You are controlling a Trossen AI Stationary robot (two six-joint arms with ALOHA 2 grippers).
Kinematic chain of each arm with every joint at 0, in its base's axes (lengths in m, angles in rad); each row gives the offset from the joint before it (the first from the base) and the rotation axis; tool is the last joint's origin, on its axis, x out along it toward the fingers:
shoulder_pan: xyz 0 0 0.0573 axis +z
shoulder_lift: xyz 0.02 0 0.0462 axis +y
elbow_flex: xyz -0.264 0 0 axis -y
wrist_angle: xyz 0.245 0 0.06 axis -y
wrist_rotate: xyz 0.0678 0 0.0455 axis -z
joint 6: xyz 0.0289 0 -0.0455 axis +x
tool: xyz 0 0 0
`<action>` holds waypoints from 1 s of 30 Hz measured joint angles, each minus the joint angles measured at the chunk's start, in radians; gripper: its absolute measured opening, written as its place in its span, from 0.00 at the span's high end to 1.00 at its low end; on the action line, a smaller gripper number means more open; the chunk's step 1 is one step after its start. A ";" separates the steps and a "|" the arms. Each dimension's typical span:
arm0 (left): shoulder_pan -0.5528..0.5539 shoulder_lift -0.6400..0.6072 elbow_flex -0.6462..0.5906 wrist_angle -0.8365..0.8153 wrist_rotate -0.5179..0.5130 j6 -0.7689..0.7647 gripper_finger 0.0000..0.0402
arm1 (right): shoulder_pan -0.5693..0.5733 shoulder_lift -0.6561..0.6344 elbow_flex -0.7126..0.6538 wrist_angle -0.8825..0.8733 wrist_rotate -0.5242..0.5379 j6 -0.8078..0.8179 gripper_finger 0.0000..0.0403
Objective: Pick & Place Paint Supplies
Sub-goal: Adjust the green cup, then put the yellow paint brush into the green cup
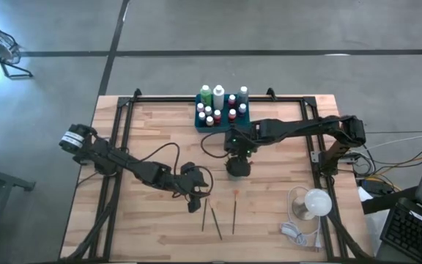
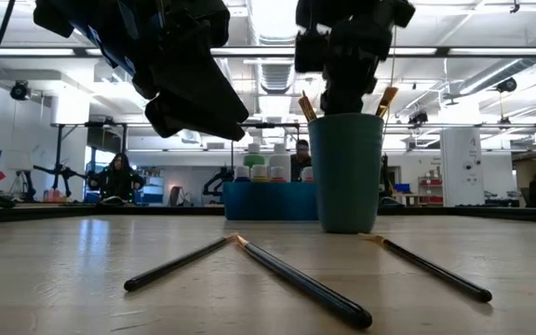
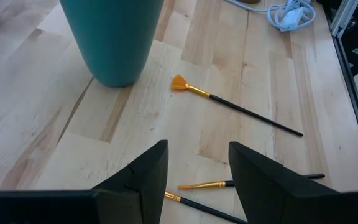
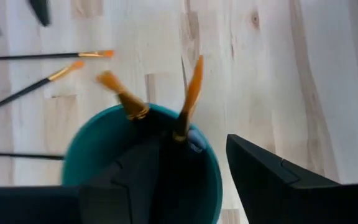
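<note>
A dark green cup [image 1: 238,167] stands upright on the wooden table, with two brushes [image 4: 188,99] in it, bristles up. My right gripper [image 4: 194,180] hovers open just above the cup's rim [image 2: 346,119], its fingers on either side of one brush. Three more brushes lie flat on the table: a fan brush [image 3: 229,106] and two thin ones [image 1: 204,214] [image 1: 215,222]. My left gripper [image 3: 197,180] hangs open above the two thin brushes, near the cup. White-capped bottles [image 1: 218,106] stand in the teal tray [image 1: 198,123] at the far edge.
A white round lamp with a coiled white cable [image 1: 310,205] sits near the table's right near corner. Black frame rails [image 1: 119,132] run along the left and right sides. Bare wood lies to the left of the loose brushes.
</note>
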 joint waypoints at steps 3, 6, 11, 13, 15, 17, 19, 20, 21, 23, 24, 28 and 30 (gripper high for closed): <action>0.001 0.000 0.000 0.000 0.000 0.000 0.57 | 0.002 -0.042 0.000 -0.009 0.000 0.004 0.55; 0.001 0.000 0.000 0.000 0.000 -0.001 0.57 | 0.004 -0.087 0.000 -0.016 0.000 0.019 0.57; 0.001 -0.001 0.000 -0.002 0.000 0.001 0.57 | 0.011 -0.175 0.000 -0.028 0.005 0.051 0.59; 0.001 -0.002 0.000 -0.001 0.000 0.001 0.57 | 0.024 -0.215 0.000 -0.027 0.034 0.056 0.60; 0.001 -0.002 0.000 -0.002 0.001 0.002 0.57 | 0.043 -0.257 0.000 -0.027 0.061 0.056 0.62; 0.001 -0.002 0.000 -0.003 0.014 0.002 0.57 | 0.068 -0.298 0.000 -0.023 0.084 0.056 0.63; 0.001 -0.002 0.000 -0.003 0.027 0.002 0.57 | 0.108 -0.333 0.000 -0.016 0.112 0.056 0.65; 0.001 -0.002 0.000 -0.003 0.032 0.002 0.57 | 0.133 -0.349 0.000 -0.005 0.131 0.056 0.66; 0.001 -0.002 0.000 -0.004 0.037 0.002 0.57 | 0.160 -0.362 0.000 0.007 0.146 0.050 0.67; 0.001 -0.002 0.000 -0.007 0.042 0.002 0.57 | 0.224 -0.376 0.001 0.040 0.181 0.018 0.69; 0.001 -0.004 0.000 -0.014 0.042 0.002 0.57 | 0.259 -0.378 0.001 0.056 0.198 -0.011 0.70; 0.001 -0.030 0.000 -0.041 0.040 -0.012 0.57 | 0.396 -0.360 0.001 0.096 0.339 -0.177 0.71; 0.001 -0.049 0.000 -0.045 0.028 -0.022 0.57 | 0.445 -0.339 0.001 0.096 0.448 -0.287 0.70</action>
